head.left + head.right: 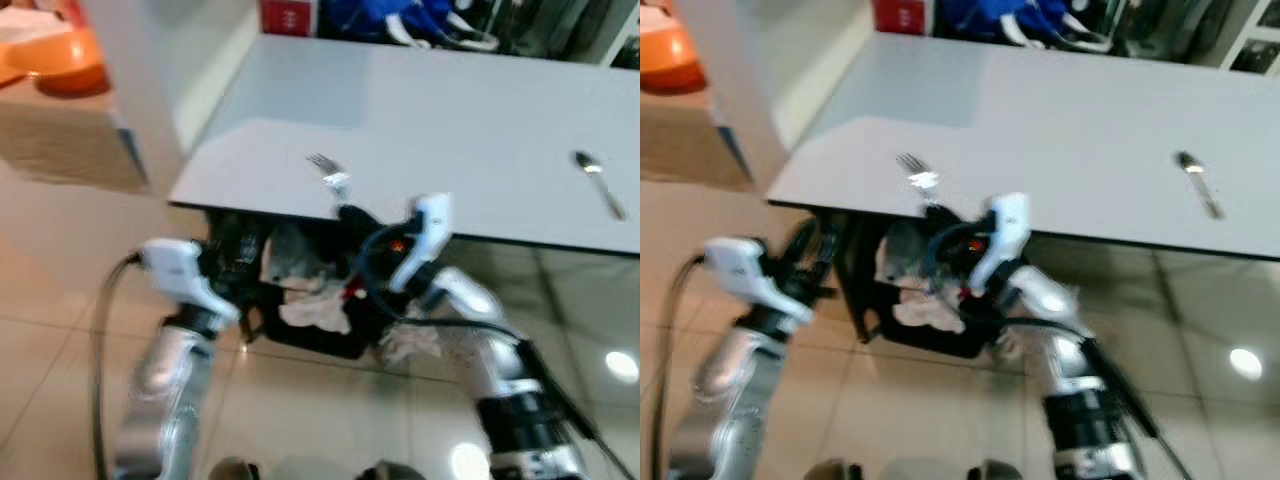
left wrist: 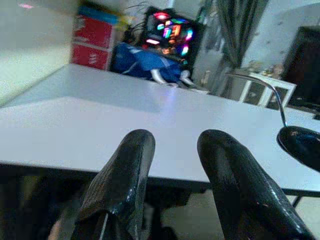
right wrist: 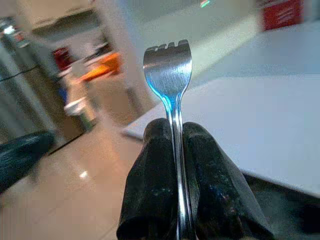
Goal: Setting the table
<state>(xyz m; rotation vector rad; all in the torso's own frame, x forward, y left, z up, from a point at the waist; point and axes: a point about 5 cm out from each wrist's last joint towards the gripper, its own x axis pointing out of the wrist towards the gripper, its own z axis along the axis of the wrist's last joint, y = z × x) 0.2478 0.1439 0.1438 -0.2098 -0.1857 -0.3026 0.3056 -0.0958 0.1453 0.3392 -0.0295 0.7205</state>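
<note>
Fork (image 3: 168,70) pinched by its handle in right gripper (image 3: 174,150), tines pointing away over the table (image 1: 450,130) edge. Left gripper (image 2: 172,150) fingers spread, holding nothing.

Orange bowl (image 1: 70,68) on a brown counter (image 1: 60,140) at far left, red box (image 1: 288,16) and blue bag (image 1: 385,18) beyond, glossy beige tiled floor (image 1: 60,290), crumpled white cloth (image 1: 315,305) in a black bin (image 1: 315,340) underneath

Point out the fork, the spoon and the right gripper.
fork (image 3: 168,67), right wrist view, on the head below the tines.
spoon (image 1: 586,161), left eye view, on the bowl.
right gripper (image 3: 176,145), right wrist view, between the fingertips clamping the fork's handle.
</note>
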